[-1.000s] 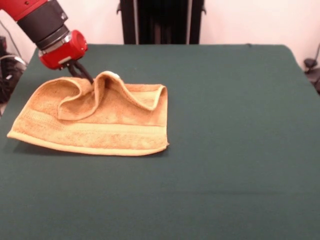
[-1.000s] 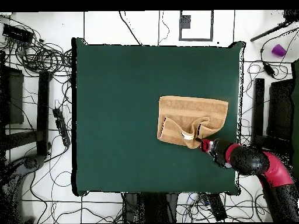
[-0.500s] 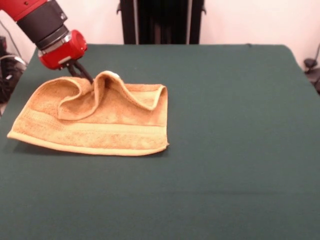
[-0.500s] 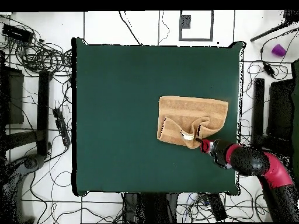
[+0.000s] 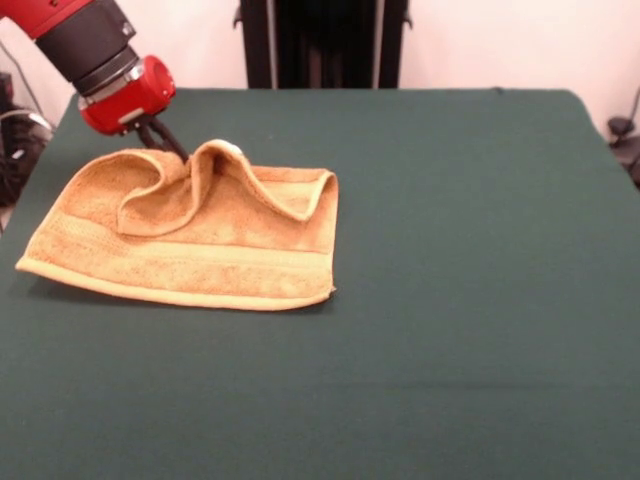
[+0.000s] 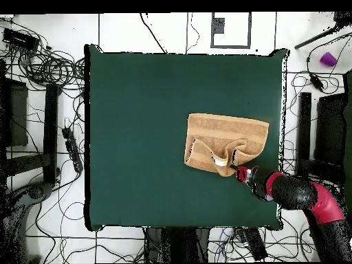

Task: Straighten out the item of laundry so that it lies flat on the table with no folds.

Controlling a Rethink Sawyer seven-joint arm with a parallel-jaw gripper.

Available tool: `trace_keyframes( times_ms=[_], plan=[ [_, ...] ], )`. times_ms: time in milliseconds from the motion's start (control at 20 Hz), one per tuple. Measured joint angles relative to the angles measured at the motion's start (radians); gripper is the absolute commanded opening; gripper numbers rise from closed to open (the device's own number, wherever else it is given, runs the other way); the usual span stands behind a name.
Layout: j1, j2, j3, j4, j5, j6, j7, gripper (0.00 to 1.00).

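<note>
Front and overhead views. We see the small orange-tan terry towel (image 5: 190, 235) lying on the large surface covered in dark green cloth (image 5: 460, 300), in the front view toward the left side and nearer the far edge than the near one. Its near hem lies flat, with a woven border band running just behind it. The far part is raised into a curled fold, and a second flap is turned over at the far right corner. A small white label (image 6: 218, 161) shows at the crest of the fold. The dark end effector (image 5: 170, 148) of the red and black arm (image 5: 95, 55) is pressed together, pinching the towel's far edge at the raised fold. In the overhead view the towel (image 6: 225, 143) sits close to the surface's right edge (image 6: 282, 137). Broad bare cloth lies open to its left and above it. Cables (image 6: 48, 69) crowd the floor beyond the surface.
</note>
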Motion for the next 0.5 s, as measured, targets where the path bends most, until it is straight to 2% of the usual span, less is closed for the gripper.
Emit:
trace_keyframes(
  times_ms=[500],
  plan=[
    [0.000,0.000,0.000,0.016,0.000,0.000,0.000,0.00]
  ],
)
